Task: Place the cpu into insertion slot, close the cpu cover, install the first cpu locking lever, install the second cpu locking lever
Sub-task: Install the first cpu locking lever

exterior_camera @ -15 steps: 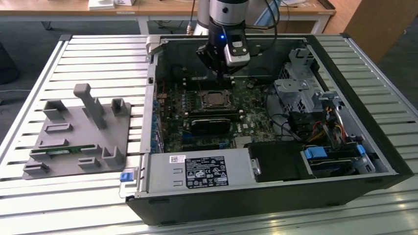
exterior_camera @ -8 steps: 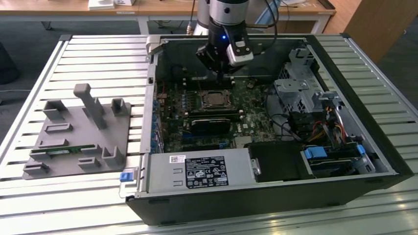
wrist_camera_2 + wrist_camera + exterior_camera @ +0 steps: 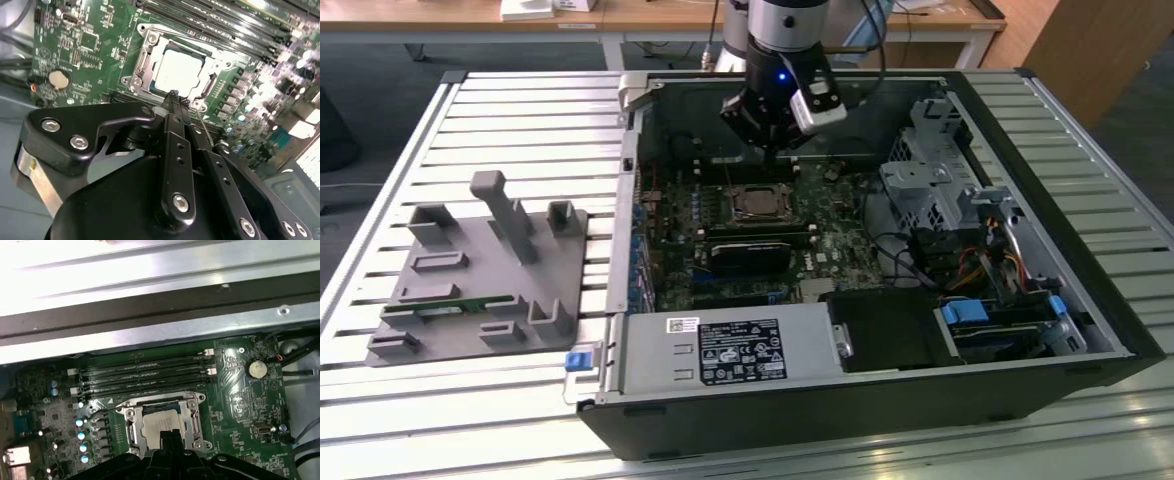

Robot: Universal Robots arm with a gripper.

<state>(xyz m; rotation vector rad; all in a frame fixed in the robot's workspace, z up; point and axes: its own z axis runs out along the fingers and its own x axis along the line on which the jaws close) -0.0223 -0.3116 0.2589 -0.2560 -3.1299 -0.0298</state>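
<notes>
We see the gripper [image 3: 173, 97], fingers closed together, poised near the cpu [image 3: 177, 70] lying beneath its cpu cover [image 3: 149, 49].

Wooden desks [image 3: 654, 15], slatted metal table [image 3: 520, 110]

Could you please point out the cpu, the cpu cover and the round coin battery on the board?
cpu [image 3: 177, 70]: second wrist view, centre of its pale face.
cpu cover [image 3: 143, 59]: second wrist view, one side bar of the frame.
coin battery [image 3: 256, 368]: first wrist view, middle of the disc.
</notes>
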